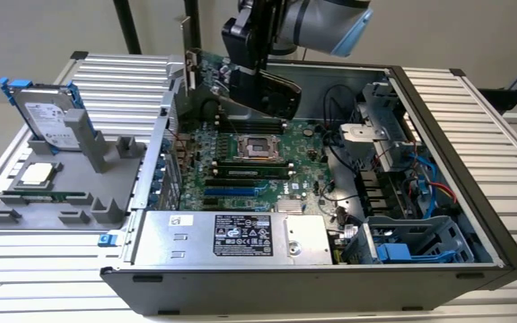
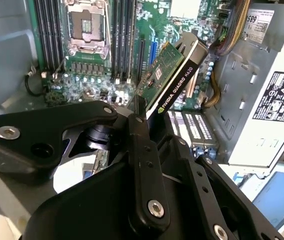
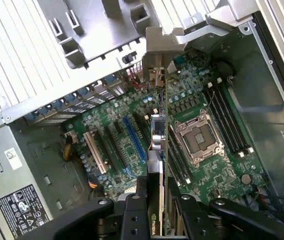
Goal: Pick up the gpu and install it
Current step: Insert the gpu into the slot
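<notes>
Gripper [image 1: 251, 70] is clamped shut on the gpu [image 1: 277, 94] and holds it in the air above the open case [image 1: 438, 128]. It grips the card by one long edge. In the second wrist view the black fingers [image 2: 141, 135] press both faces of the card, with no gap showing.

The card hangs over the motherboard [image 1: 240, 182], above its middle, near the expansion slots. It touches no slot.

Orientation: the board stands on edge and is tilted. Its long axis runs from the silver end bracket [image 1: 188, 64], the higher end near the case's slotted wall, down toward the middle of the case. The black cooler face is turned toward the power supply side.

In the first wrist view the card shows edge-on, beside the CPU socket [image 3: 197, 137]. It sits somewhat skewed to the blue expansion slot [image 3: 134, 140].

Outside the case, a hard drive [image 1: 48, 118] with blue rails stands upright in a grey fixture [image 1: 70, 219], just beside the slotted wall.
</notes>
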`<state>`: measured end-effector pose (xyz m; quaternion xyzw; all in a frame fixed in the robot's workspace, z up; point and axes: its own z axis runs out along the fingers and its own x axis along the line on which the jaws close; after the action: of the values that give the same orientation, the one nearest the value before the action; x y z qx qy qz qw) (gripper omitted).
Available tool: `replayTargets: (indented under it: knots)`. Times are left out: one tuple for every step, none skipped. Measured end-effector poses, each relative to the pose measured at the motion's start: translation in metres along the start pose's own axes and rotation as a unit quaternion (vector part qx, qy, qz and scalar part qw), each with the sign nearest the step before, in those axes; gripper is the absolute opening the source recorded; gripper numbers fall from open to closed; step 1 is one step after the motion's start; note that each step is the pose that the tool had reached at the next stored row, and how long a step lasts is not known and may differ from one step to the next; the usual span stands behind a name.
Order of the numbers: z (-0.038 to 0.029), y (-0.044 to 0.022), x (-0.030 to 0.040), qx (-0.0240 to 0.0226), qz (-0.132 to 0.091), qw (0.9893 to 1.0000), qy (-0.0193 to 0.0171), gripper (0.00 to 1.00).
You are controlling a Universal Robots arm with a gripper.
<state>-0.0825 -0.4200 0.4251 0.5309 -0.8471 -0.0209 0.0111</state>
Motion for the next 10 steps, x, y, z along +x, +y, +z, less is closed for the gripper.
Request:
replayTargets:
  knots:
    - [0.0000, 0.0000, 0.0000, 0.0000, -0.003, 1.0000, 0.0001, 0.00]
    - [0.0000, 0.0000, 0.0000, 0.0000, -0.006, 1.0000, 0.0003, 0.00]
    - [0.0000, 0.0000, 0.0000, 0.0000, -0.009, 1.0000, 0.0004, 0.00]
    - [0.0000, 0.0000, 0.0000, 0.0000, -0.012, 0.9999, 0.0006, 0.00]
    - [0.0000, 0.0000, 0.0000, 0.0000, -0.015, 0.9999, 0.0007, 0.00]
    - [0.0000, 0.0000, 0.0000, -0.0001, -0.019, 0.9998, 0.0009, 0.00]
    - [0.0000, 0.0000, 0.0000, -0.0001, -0.022, 0.9998, 0.0010, 0.00]
    - [0.0000, 0.0000, 0.0000, -0.0001, -0.025, 0.9997, 0.0012, 0.00]
    - [0.0000, 0.0000, 0.0000, -0.0001, -0.027, 0.9996, 0.0013, 0.00]
    - [0.0000, 0.0000, 0.0000, -0.0001, -0.030, 0.9995, 0.0014, 0.00]
